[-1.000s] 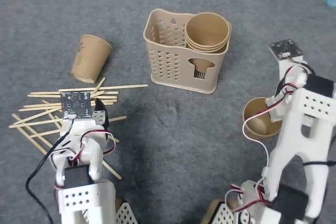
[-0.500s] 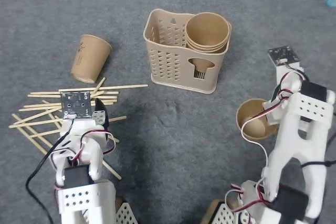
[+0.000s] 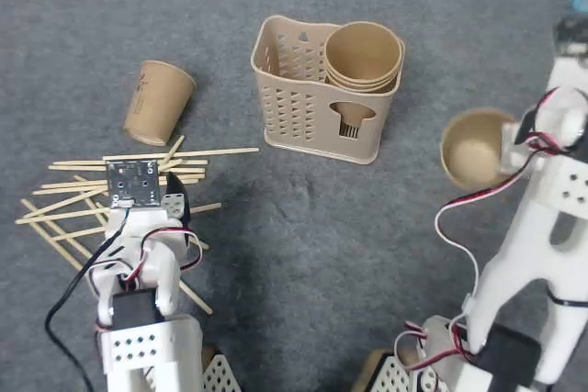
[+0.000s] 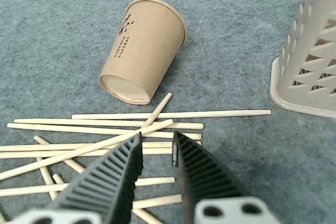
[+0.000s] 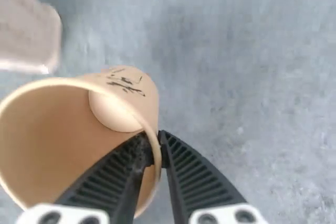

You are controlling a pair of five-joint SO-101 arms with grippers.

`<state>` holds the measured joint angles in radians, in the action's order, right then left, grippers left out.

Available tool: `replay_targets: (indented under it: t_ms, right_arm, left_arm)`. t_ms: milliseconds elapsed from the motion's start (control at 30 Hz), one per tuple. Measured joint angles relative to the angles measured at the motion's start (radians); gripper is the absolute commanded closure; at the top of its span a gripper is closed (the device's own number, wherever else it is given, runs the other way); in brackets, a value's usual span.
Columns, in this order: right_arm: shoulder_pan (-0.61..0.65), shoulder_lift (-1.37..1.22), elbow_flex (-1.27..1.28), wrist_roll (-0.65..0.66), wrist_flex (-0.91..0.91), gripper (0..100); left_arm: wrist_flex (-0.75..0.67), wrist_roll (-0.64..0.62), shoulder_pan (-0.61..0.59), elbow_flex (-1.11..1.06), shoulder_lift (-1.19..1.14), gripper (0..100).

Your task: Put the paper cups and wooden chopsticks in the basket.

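My right gripper [image 5: 153,148] is shut on the rim of a brown paper cup [image 5: 73,140], held in the air to the right of the basket [image 3: 312,117]; the same cup [image 3: 476,149] shows with its mouth up in the high view. Inside the basket sit stacked paper cups [image 3: 363,57]. Another paper cup [image 3: 158,101] lies on its side at the left, also seen as the cup [image 4: 143,51] beyond my left gripper [image 4: 156,148]. That gripper hangs just above the scattered wooden chopsticks [image 4: 105,132], its jaws a narrow slit apart with nothing between them.
Grey carpet covers the table. Chopsticks [image 3: 110,190] spread around the left arm. The basket's corner [image 4: 310,66] stands near the left gripper. Open carpet lies between the two arms.
The right arm has lifted the cup up and to the right, from low beside its base to level with the basket. The left arm has stayed still.
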<state>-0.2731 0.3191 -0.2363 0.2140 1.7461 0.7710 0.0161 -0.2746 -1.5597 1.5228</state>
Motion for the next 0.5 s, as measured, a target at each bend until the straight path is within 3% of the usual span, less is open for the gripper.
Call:
replay_targets:
  t_ms: [267, 500]
  right_arm:
    - [0.229, -0.055, -0.302, -0.196, 0.006, 99.2]
    - [0.364, -0.288, -0.692, -0.247, 0.008, 99.2]
  left_arm:
    - [0.000, 0.000, 0.000, 0.000, 0.000, 91]
    - [0.000, 0.000, 0.000, 0.000, 0.000, 91]
